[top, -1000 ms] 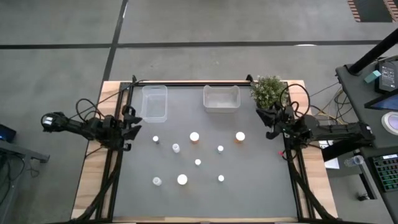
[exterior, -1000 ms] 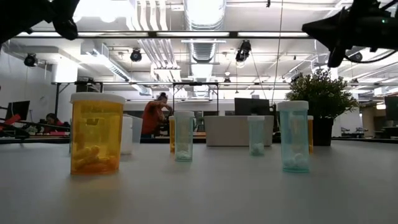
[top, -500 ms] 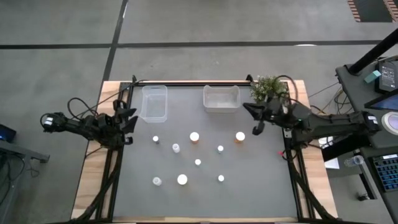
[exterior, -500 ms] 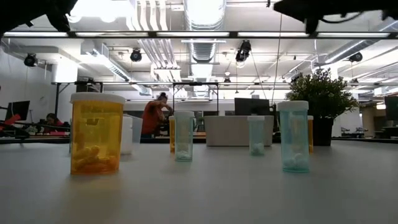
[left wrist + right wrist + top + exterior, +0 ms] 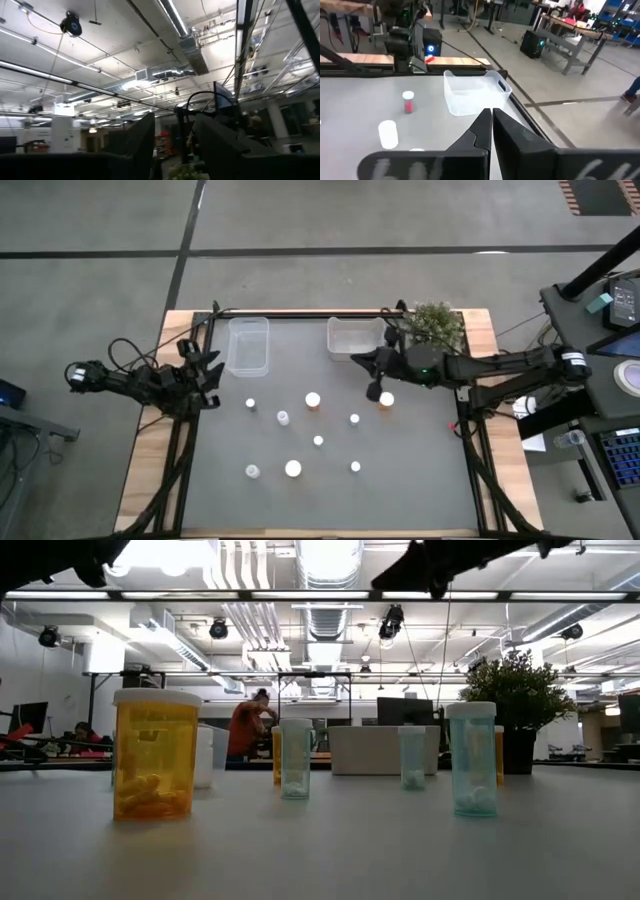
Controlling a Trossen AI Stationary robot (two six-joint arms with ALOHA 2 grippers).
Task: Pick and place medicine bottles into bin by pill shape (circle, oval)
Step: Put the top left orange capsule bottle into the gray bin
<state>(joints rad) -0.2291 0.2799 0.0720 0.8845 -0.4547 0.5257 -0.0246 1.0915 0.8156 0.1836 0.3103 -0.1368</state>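
Several medicine bottles with white caps stand upright on the grey table, among them an orange one (image 5: 313, 400), another orange one (image 5: 386, 399) and small pale ones (image 5: 283, 417) (image 5: 354, 419). In the low view a large orange bottle (image 5: 155, 754) stands nearest. My right gripper (image 5: 356, 359) (image 5: 491, 122) is shut and empty. It hangs above the table beside the right bin (image 5: 356, 338) and points toward the table's left. My left gripper (image 5: 203, 363) (image 5: 175, 140) is open and empty at the left edge, pointing up at the ceiling.
Two clear bins stand at the far edge, the left one (image 5: 249, 345) (image 5: 470, 95) and the right one. A green potted plant (image 5: 434, 325) stands at the far right corner. A person (image 5: 246, 730) stands in the room behind the table.
My right gripper has swung from the table's right edge toward the left, out over the table to a spot beside the right bin. My left gripper has shifted a little toward the far edge. No bottle has moved.
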